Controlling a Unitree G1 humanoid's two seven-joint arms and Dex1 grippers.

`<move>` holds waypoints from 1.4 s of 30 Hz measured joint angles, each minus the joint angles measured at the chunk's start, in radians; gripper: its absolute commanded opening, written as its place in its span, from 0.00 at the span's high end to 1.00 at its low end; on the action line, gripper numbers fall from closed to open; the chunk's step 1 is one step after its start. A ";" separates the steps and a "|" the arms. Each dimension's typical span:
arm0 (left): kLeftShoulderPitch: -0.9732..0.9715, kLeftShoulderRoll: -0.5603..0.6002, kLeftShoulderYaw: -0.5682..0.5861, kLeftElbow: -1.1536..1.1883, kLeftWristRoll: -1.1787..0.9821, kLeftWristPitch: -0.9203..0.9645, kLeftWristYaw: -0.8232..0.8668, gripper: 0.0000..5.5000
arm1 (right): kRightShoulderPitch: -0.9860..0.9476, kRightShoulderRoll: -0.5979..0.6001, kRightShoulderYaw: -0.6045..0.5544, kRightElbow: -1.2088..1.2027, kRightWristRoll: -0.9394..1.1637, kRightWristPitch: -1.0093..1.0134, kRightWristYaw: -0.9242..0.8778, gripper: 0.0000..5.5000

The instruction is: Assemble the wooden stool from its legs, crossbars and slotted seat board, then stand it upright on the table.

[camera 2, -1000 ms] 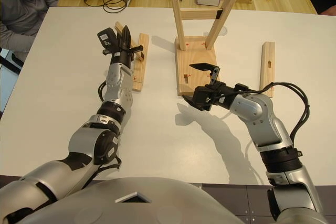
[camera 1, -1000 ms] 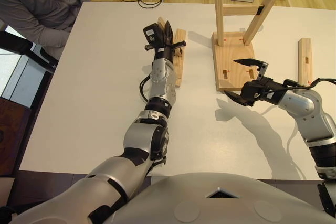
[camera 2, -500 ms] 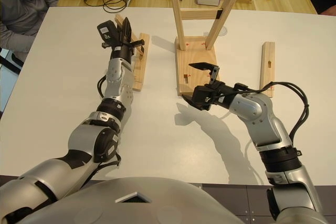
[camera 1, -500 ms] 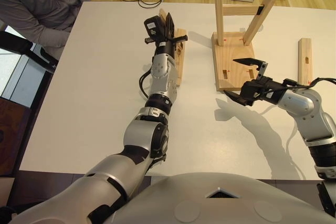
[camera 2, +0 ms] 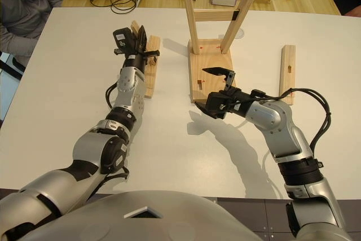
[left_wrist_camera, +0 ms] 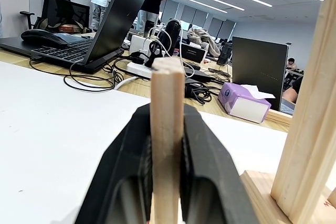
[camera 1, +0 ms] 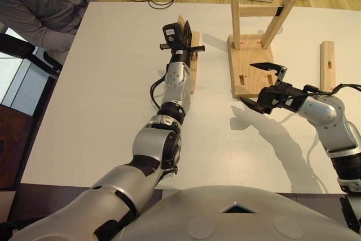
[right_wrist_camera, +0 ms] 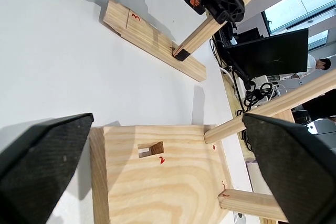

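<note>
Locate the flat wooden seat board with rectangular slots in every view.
Left eye view: flat wooden seat board right of centre, by the open right hand.
Right eye view: board at centre, by that hand.
Left wrist view: board behind the clamped pale wooden stick.
Right wrist view: board between the two black fingers.
Shared landmark: the upright wooden legs rising from it.

**Red handwritten numbers on the wood**

A red "3" is written near one end of the flat plank (right_wrist_camera: 152, 38), which lies left of centre in the upper part of the head views. A red "2" stands on the seat board (right_wrist_camera: 157, 187), just beside its open slot. A red stroke like a "1" marks the foot of a leg (right_wrist_camera: 252, 205) set in that board. Another red mark nearby cannot be read.
</note>
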 measured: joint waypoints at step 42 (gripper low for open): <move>-0.006 0.014 -0.005 0.029 0.109 -0.056 0.078 0.93 | 0.005 0.007 0.009 -0.022 0.000 0.014 0.000 0.02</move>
